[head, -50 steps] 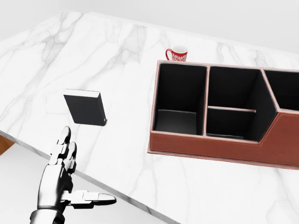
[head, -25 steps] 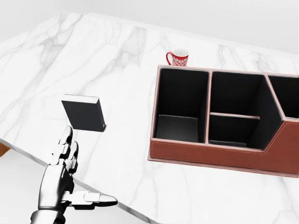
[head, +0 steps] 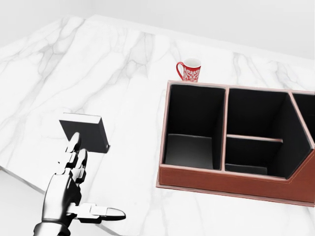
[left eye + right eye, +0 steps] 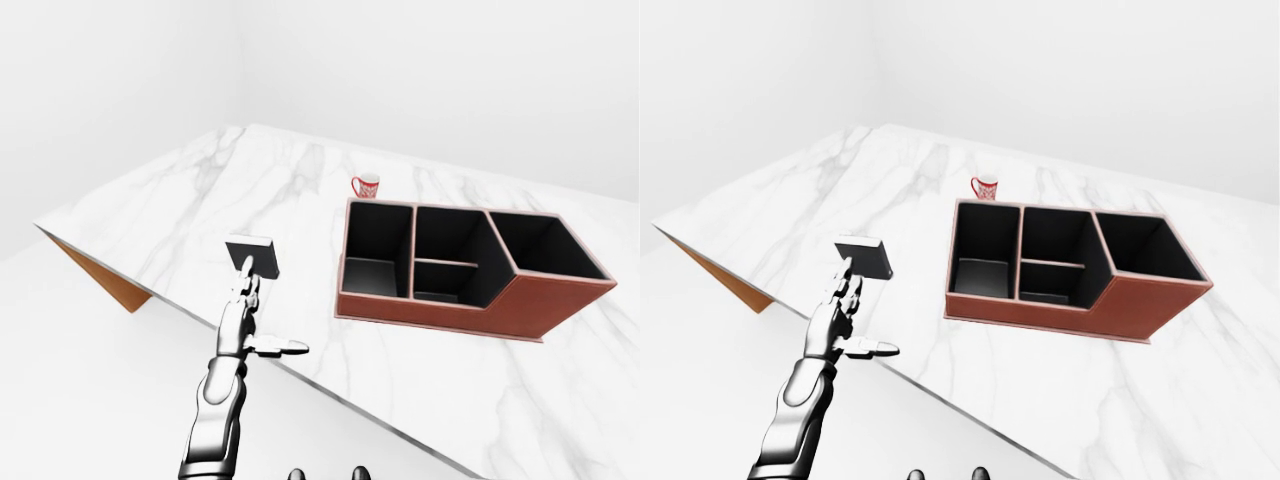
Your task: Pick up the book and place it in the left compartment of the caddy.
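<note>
Left-eye view: the left hand (image 4: 243,318) reaches up toward the book (image 4: 253,255), which stands upright on the surface (image 4: 200,200), well left of the caddy (image 4: 470,275). The step in hand looks like the approach; no grasp is made yet. A mug (image 4: 366,186) stands just beyond the caddy's top-left corner. The surface is white marble with a brown underside at its left corner; the room is bare and pale.

Head view: the fingers (image 3: 74,147) are spread open, thumb out to the right, tips overlapping the book's lower edge. Whether they touch it or hover above I cannot tell. The next move would call for bringing the hand over the book and closing on it, then carrying it right to the caddy's left compartment.

Right-eye view: much the same picture; the right hand is not in view.
</note>
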